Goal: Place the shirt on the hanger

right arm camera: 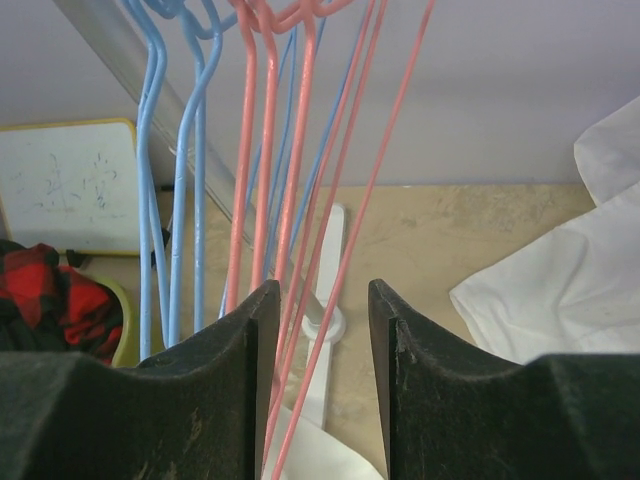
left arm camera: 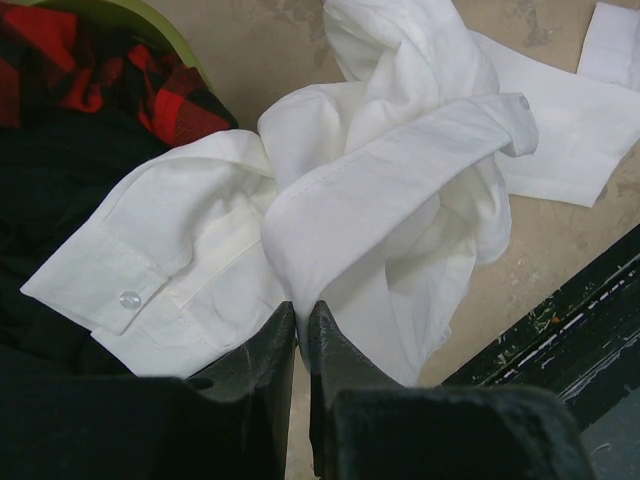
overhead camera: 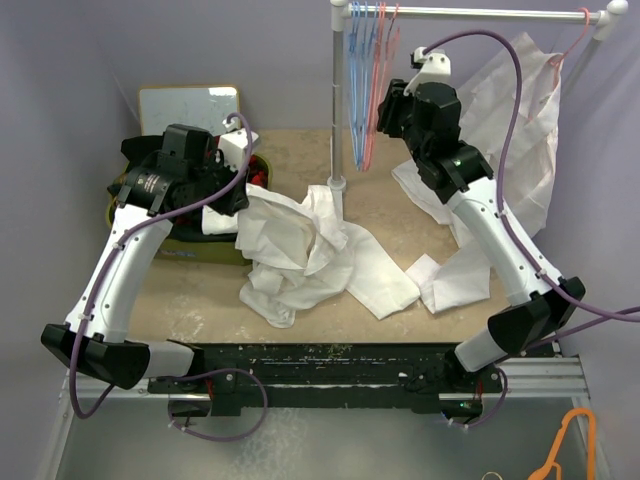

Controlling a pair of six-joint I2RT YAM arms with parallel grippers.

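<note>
The white shirt (overhead camera: 300, 250) lies crumpled on the table's middle. My left gripper (overhead camera: 243, 203) is at its left edge, shut on a fold of the shirt (left arm camera: 380, 190); in the left wrist view the gripper (left arm camera: 302, 312) pinches white fabric beside a buttoned cuff. Thin pink hangers (overhead camera: 371, 100) hang on the rack beside blue ones. My right gripper (overhead camera: 386, 108) is raised at them. In the right wrist view it (right arm camera: 322, 300) is open, with a pink hanger's wires (right arm camera: 351, 240) passing between the fingers, close to the left one.
A second white garment (overhead camera: 525, 110) hangs on a pink hanger at the rail's (overhead camera: 480, 14) right end. The rack pole (overhead camera: 337, 100) stands mid-table. A green bin (overhead camera: 115, 210) with plaid (left arm camera: 160, 95) and black clothes sits left. Blue hangers (right arm camera: 170, 200); an orange hanger (overhead camera: 565, 440) bottom right.
</note>
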